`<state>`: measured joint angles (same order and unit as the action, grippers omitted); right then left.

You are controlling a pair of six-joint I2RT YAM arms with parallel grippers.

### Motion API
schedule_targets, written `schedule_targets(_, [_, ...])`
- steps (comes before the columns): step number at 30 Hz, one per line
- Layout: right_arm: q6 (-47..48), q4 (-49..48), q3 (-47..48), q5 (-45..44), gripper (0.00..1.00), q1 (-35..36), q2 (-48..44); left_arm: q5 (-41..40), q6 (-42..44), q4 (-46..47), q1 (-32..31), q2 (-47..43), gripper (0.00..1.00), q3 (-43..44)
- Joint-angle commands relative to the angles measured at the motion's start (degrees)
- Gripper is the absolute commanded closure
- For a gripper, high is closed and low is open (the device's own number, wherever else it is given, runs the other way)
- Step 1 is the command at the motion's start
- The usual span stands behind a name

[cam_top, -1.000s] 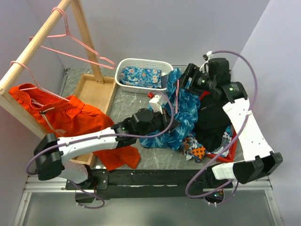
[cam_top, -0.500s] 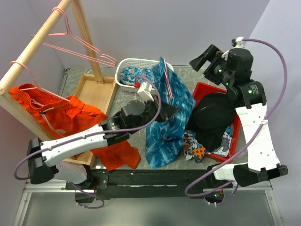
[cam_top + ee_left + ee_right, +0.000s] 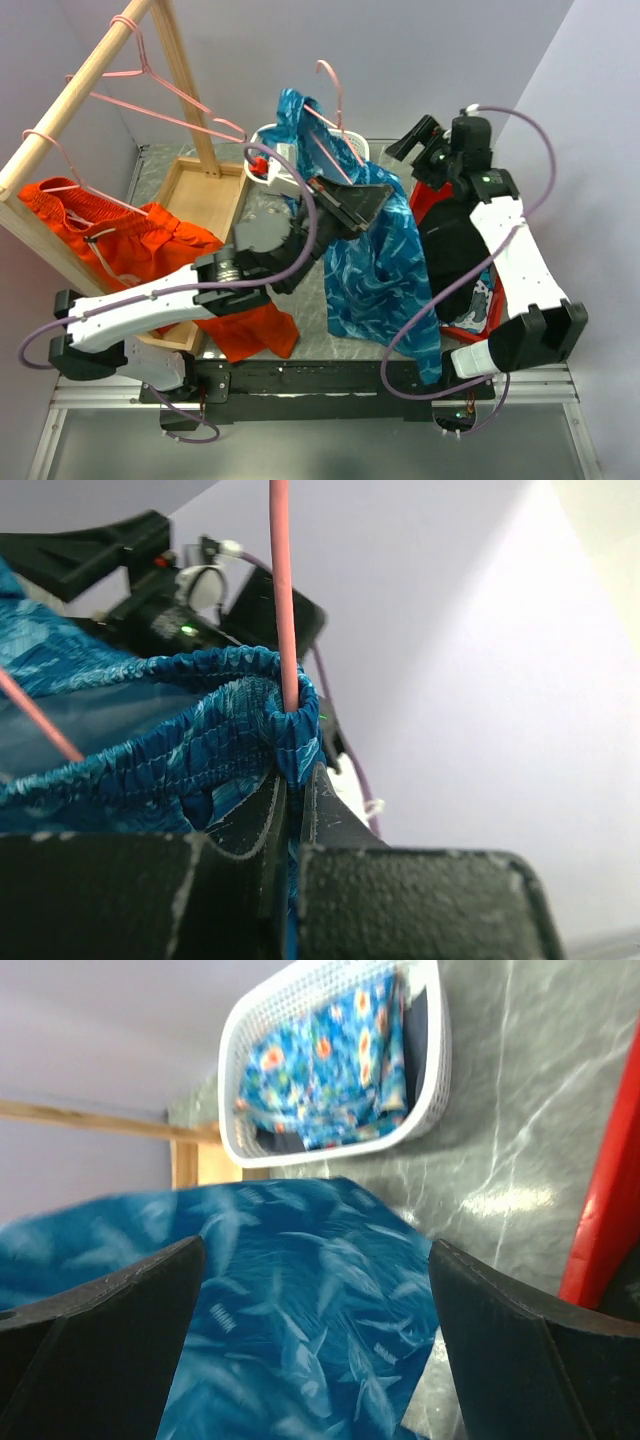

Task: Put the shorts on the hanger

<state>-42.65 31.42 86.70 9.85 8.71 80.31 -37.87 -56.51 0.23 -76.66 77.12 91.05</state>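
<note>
The blue leaf-print shorts (image 3: 375, 265) hang in the air over the table's middle, draped on a pink wire hanger (image 3: 327, 85) whose hook sticks up above them. My left gripper (image 3: 375, 195) is raised and shut on the shorts' elastic waistband. In the left wrist view the gripper (image 3: 297, 775) pinches the waistband (image 3: 200, 730), and the hanger wire (image 3: 283, 600) runs down into the fold at its tips. My right gripper (image 3: 412, 138) is open and empty, apart from the shorts at the back right. In its own view the gripper (image 3: 315, 1248) looks down on the shorts (image 3: 300, 1310).
A wooden rack (image 3: 85, 75) at the left carries two more pink hangers (image 3: 160, 95); orange shorts (image 3: 150, 250) hang from one. A wooden tray (image 3: 205, 195) lies below. A white basket (image 3: 430, 1080) holds flowered cloth. A red tray (image 3: 470, 325) with dark clothes sits at the right.
My left arm has lifted the shorts and hanger higher and toward the back, so the shorts now hang free. My right gripper has opened a little wider and drawn back, then come slightly left.
</note>
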Motion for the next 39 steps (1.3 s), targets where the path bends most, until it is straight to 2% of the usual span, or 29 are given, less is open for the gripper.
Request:
schedule_targets(1, [-2.34,-9.61,-3.28,5.97,0.0,0.34,1.51,-7.47,2.89,5.22,-3.05,2.77,0.99,5.01])
schedule_targets(10, [-1.73,-13.4,-11.98,5.36,0.0,4.91,-0.77,-14.68,4.57,7.68,-5.16,4.09,0.99,3.97])
schedule_targets(18, [-2.17,-12.61,-13.92,3.08,0.0,7.02,-2.88,-20.84,7.91,5.93,-4.64,4.35,0.99,6.24])
schedule_targets(27, [-2.08,-8.66,-14.54,-3.42,0.0,6.85,-7.18,-21.19,3.87,-0.05,1.25,0.66,0.99,5.28])
schedule_targets(39, [-1.99,-6.28,-13.92,-5.1,0.0,6.58,-11.58,-19.18,1.32,-6.64,9.86,-1.89,0.99,5.81])
